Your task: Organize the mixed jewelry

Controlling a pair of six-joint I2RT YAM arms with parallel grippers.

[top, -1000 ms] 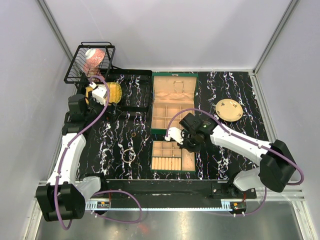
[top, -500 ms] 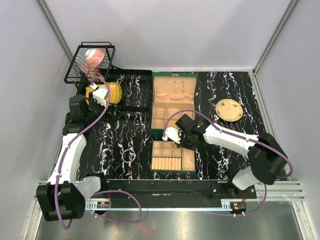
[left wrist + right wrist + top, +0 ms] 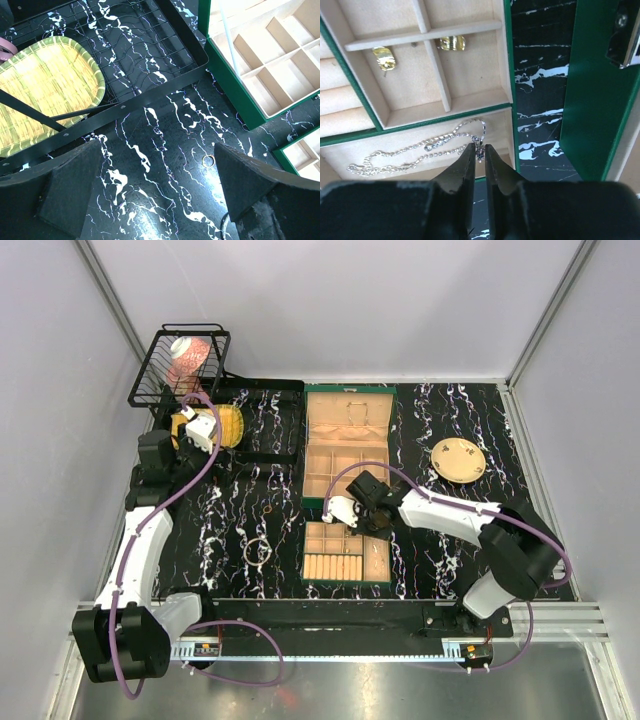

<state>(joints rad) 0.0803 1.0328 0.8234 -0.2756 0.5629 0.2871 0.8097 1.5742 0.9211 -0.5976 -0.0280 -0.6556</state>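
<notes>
Over the beige-lined tray [image 3: 475,75], the right gripper [image 3: 479,146] is lowered, its fingers pinched almost together on one end of a silver chain [image 3: 415,150]. The rest of the chain is laid in loose curves in a long compartment along one edge of the tray. Two gold pieces [image 3: 384,57] are seen in separate small compartments beside it. Just beyond the tray, across a strip of black marbled table [image 3: 165,130], the green box [image 3: 585,100] is stood open.

Far to the left, the left gripper [image 3: 157,150] is held above the table with its fingers spread wide and nothing between them. A small ring [image 3: 208,160] is left on the table below it, near the box. A woven dish [image 3: 45,90] is set inside a wire rack [image 3: 150,102] further left. A bangle [image 3: 245,551] is lying on the table, left of the tray.
</notes>
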